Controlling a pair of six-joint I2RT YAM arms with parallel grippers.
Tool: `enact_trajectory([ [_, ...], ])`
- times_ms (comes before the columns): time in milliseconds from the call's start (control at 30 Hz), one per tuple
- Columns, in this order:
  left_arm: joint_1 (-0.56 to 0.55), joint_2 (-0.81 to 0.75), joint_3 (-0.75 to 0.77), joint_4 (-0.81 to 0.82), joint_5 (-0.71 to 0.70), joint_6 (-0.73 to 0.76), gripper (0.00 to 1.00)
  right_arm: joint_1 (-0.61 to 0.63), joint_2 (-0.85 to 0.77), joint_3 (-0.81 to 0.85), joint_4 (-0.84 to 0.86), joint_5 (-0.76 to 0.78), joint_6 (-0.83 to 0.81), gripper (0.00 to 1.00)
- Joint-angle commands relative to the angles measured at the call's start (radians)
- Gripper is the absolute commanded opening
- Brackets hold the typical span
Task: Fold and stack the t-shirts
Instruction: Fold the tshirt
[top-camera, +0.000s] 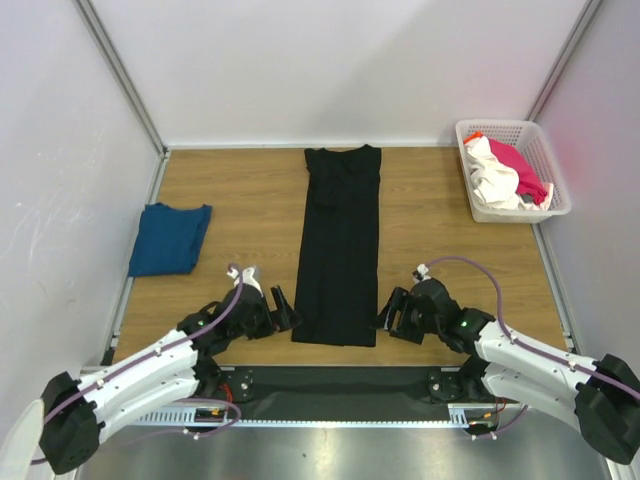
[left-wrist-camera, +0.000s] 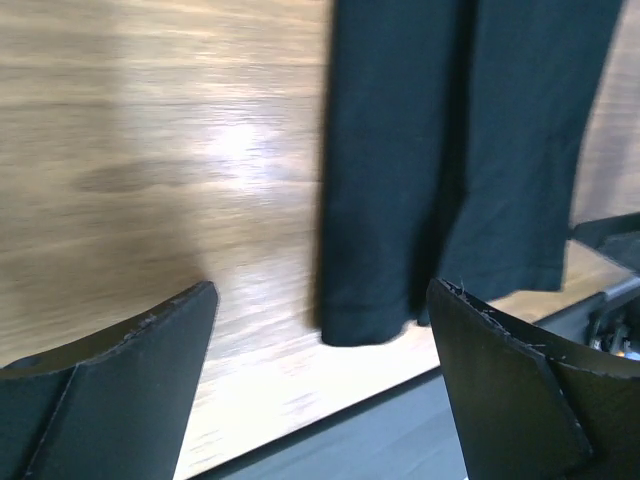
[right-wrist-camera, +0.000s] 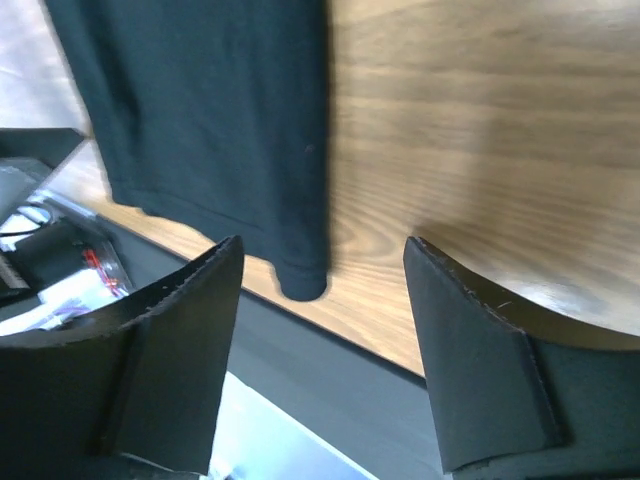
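A black t-shirt (top-camera: 340, 245) lies in the middle of the table as a long narrow strip, its hem at the near edge. My left gripper (top-camera: 282, 308) hovers open just left of the hem's near corner, nothing between its fingers. My right gripper (top-camera: 392, 312) stands open just right of the other corner, also empty. In the left wrist view the black t-shirt's corner (left-wrist-camera: 365, 320) lies ahead of the left gripper (left-wrist-camera: 322, 292). In the right wrist view the black t-shirt's corner (right-wrist-camera: 300, 280) sits ahead of the right gripper (right-wrist-camera: 322, 242). A folded dark blue t-shirt (top-camera: 170, 238) rests at the left.
A white lattice basket (top-camera: 555, 165) stands at the back right, holding a white t-shirt (top-camera: 492, 175) and a pink-red one (top-camera: 520, 165). White walls enclose the table on three sides. A dark rail (top-camera: 340, 385) runs along the near edge between the arm bases.
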Motion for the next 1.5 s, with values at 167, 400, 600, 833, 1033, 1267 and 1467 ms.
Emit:
enact_trajectory([
  [167,-0.129,0.032,-0.030,0.038,-0.043,-0.073,0.90,0.120,0.053,-0.039,0.059,0.079,0.076,0.68],
  [400,-0.157,0.006,-0.041,-0.014,-0.089,-0.108,0.90,0.171,0.054,-0.034,0.003,0.108,0.119,0.60],
  [600,-0.157,0.045,-0.039,0.021,-0.075,-0.104,0.85,0.173,0.086,-0.059,0.053,0.119,0.145,0.43],
  [833,-0.161,0.105,-0.053,0.046,-0.064,-0.104,0.79,0.173,0.151,-0.054,0.079,0.119,0.142,0.13],
  [1033,-0.161,0.091,-0.062,0.006,-0.067,-0.130,0.71,0.173,0.166,-0.050,0.067,0.136,0.140,0.00],
  [1267,-0.164,0.109,-0.079,-0.013,-0.046,-0.130,0.71,0.173,0.198,-0.033,0.058,0.137,0.131,0.00],
  [1467,-0.166,0.135,-0.107,0.044,-0.030,-0.139,0.48,0.173,0.198,-0.002,0.009,0.153,0.119,0.00],
])
